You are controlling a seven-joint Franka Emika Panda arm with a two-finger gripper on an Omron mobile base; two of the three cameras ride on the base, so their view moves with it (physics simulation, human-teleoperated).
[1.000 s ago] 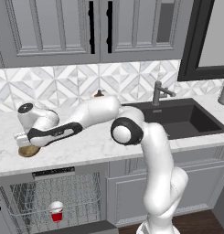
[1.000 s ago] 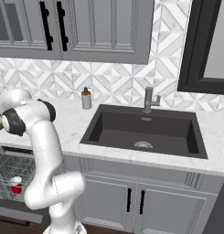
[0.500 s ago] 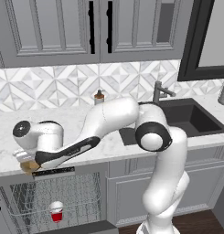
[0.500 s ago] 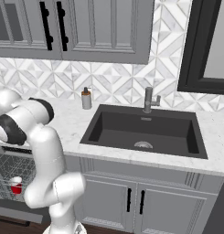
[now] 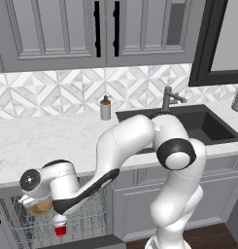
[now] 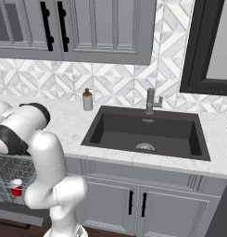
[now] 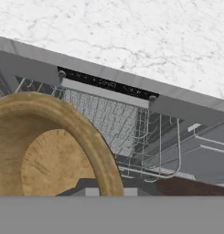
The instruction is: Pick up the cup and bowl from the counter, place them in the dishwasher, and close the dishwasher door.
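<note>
Left base view: at the lower left of the frame we see the gripper (image 5: 37,204) closed narrowly on the bowl (image 5: 40,208), holding it above the dishwasher (image 5: 86,220) rack, below the counter (image 5: 52,141) edge. Just beside and below the bowl, the cup (image 5: 59,228) stands upright in the rack. In the hand view the bowl (image 7: 54,151) sits at the lower left, with the dark control strip (image 7: 106,83) and the counter (image 7: 131,32) above it.
</note>
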